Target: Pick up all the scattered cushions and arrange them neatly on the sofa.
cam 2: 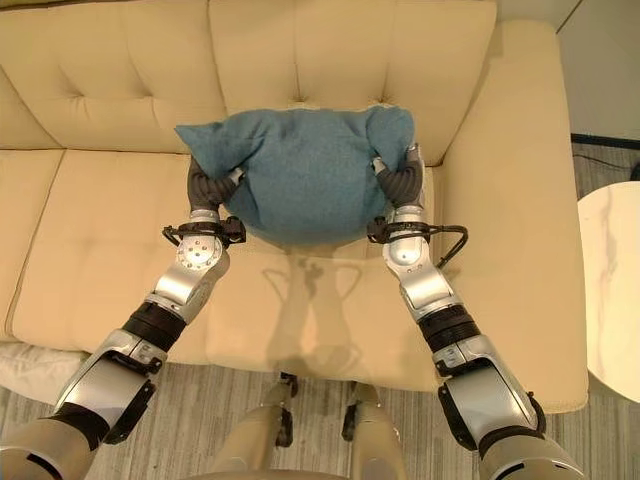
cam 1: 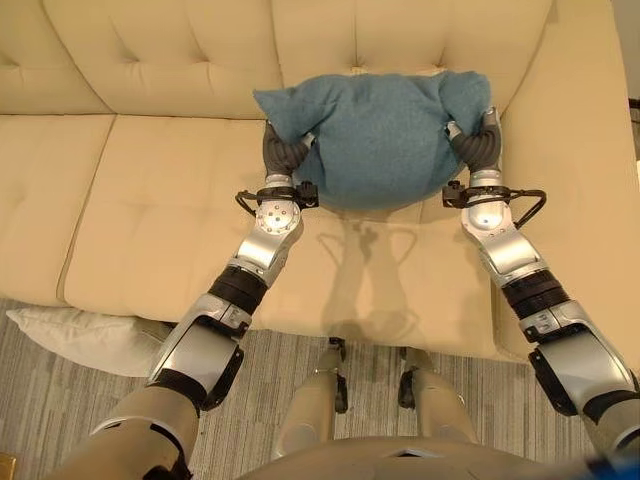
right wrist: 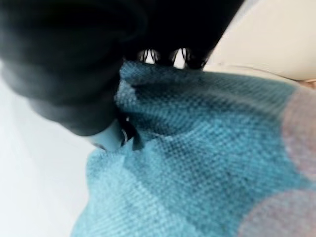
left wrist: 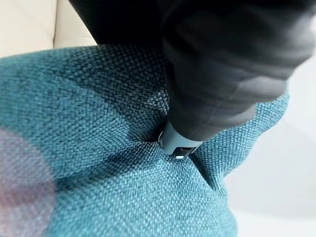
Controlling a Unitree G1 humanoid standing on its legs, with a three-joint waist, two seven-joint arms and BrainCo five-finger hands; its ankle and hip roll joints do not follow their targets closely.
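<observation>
A teal woven cushion (cam 1: 385, 135) hangs between my two hands above the right seat of the cream sofa (cam 1: 150, 220), close to its tufted backrest. My left hand (cam 1: 285, 150) grips the cushion's left side and my right hand (cam 1: 480, 143) grips its right side. In the left wrist view my thumb (left wrist: 175, 143) digs into the teal fabric (left wrist: 98, 148) and dents it. The right wrist view has the cloth (right wrist: 197, 163) bunched against that hand's thumb (right wrist: 108, 138). The other fingers of both hands lie behind the cushion. A white cushion (cam 1: 80, 335) lies on the floor at the sofa's left front.
The sofa's right armrest (cam 2: 520, 200) stands just beside my right arm. A round white marble-look table (cam 2: 610, 290) sits to the right of the sofa. Grey striped carpet (cam 1: 60, 420) runs along the sofa's front edge.
</observation>
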